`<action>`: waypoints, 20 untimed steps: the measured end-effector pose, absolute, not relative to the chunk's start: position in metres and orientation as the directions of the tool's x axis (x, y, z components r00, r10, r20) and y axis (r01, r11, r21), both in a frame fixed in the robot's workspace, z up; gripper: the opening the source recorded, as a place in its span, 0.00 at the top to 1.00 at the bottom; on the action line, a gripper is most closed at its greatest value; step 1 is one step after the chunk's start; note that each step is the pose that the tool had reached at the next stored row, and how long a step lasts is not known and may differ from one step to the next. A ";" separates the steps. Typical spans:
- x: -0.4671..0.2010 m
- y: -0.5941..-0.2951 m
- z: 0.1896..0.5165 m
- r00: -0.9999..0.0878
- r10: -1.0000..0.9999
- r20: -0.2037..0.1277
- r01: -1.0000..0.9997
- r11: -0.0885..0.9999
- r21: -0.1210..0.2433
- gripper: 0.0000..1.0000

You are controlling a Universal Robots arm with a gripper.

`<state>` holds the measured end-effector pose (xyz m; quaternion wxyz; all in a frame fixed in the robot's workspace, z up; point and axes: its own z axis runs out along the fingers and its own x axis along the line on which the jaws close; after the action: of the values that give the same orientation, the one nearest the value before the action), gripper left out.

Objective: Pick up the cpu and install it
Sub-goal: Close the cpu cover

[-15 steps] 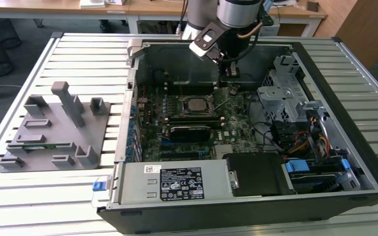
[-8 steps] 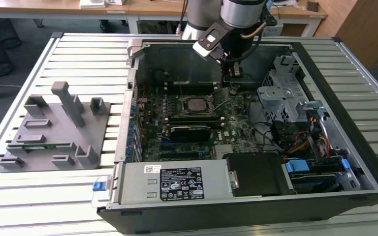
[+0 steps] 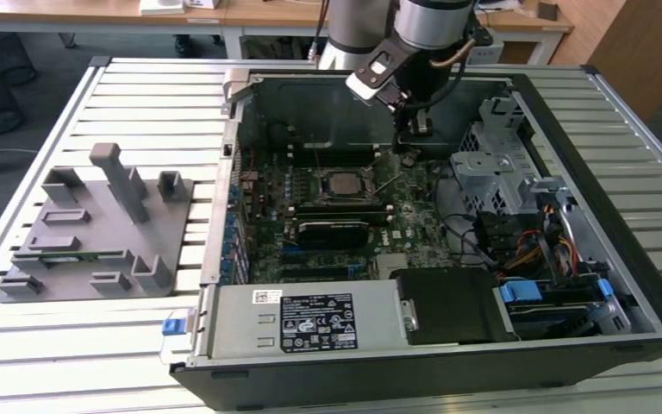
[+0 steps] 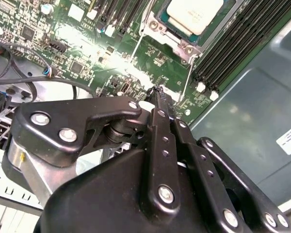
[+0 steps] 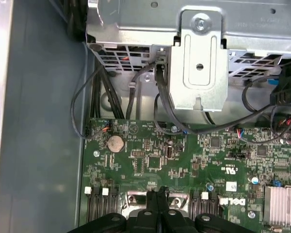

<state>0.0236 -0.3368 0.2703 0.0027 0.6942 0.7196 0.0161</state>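
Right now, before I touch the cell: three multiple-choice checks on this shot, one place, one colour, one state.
1. Where is the cpu?
A) on the fixture
B) seated in the socket
C) between the fingers of the gripper

2. What colour is the fixture at the exterior view's left?
A) red
B) yellow
C) grey

3. How do the gripper's fingers stand?
A) shut together
B) wide open
C) clamped on a memory stick

1 B: its silver top sits inside the socket frame.
2 C: it is plain grey.
3 A: the fingertips meet with nothing between them in both wrist views.
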 end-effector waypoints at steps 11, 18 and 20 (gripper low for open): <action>0.037 -0.335 0.259 -0.036 0.999 0.019 0.999 0.036 0.027 0.89; 0.041 -0.335 0.248 -0.036 0.999 0.018 0.999 0.036 0.027 0.89; 0.041 -0.335 0.245 -0.036 0.999 0.019 0.999 0.035 0.027 0.89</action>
<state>0.0415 -0.3354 0.2450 0.0026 0.6943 0.7195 0.0163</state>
